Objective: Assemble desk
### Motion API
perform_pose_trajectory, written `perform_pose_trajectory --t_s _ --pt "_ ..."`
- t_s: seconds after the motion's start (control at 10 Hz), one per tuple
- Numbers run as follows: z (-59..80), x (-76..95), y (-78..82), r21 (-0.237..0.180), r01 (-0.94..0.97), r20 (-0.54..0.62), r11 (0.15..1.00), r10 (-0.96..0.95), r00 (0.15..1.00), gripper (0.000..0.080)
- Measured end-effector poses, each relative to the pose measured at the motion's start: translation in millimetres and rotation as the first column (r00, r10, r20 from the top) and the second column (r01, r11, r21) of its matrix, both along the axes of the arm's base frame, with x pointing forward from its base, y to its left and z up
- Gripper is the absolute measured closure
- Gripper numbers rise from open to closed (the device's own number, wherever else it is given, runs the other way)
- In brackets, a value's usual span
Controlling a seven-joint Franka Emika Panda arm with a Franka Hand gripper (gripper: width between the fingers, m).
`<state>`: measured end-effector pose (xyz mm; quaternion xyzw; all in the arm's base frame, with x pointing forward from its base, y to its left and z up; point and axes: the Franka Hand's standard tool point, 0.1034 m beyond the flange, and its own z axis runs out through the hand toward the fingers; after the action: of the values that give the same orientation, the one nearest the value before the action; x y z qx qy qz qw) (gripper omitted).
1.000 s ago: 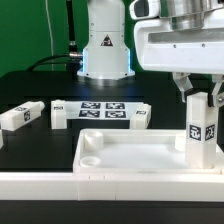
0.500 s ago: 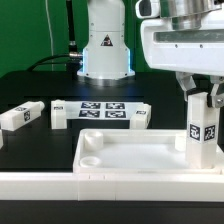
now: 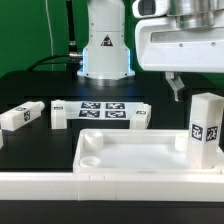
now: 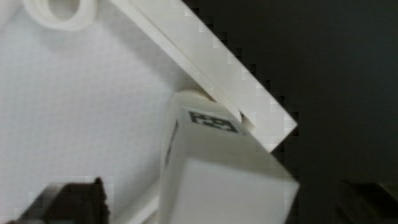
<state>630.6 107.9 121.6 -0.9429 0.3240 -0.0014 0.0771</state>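
Observation:
The desk top point(image 3: 130, 152) is a white rimmed tray lying flat at the front, with a round socket point(image 3: 90, 157) in its near corner on the exterior view's left. One white tagged leg point(image 3: 206, 128) stands upright in the tray's near corner on the exterior view's right. My gripper point(image 3: 198, 84) hangs just above that leg, open, with one dark finger point(image 3: 177, 86) clear of it. In the wrist view the leg point(image 4: 228, 165) rises between my two dark fingertips point(image 4: 71, 202) without touching them, beside the tray's rim point(image 4: 210, 62).
Three more white legs lie on the black table behind the tray: one point(image 3: 20, 116) at the exterior view's left, two point(image 3: 60, 113) point(image 3: 140, 116) flanking the marker board point(image 3: 100, 110). The robot base point(image 3: 105, 45) stands at the back. A low white border wall point(image 3: 90, 186) runs along the front.
The gripper was shut on the upright leg; it has opened. The leg stays standing in the tray's corner.

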Motion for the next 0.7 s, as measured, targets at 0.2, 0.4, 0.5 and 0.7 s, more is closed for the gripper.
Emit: perform_pose_trajectory --t_s 0.2,0.4,0.5,0.7 --pt "-0.3 0.1 -0.4 -0.003 -0.121 0.018 0.993 0.121 0.993 0.0153" --pt "-0.5 0.1 -0.7 -0.016 -0.268 0.039 0.963 0.268 0.963 0.015" --pt "-0.6 0.0 -0.5 -0.031 -0.334 0.044 0.942 0.335 0.941 0.015" --pt "-0.9 -0.3 2.0 -0.078 -0.488 0.049 0.87 0.492 0.869 0.015"
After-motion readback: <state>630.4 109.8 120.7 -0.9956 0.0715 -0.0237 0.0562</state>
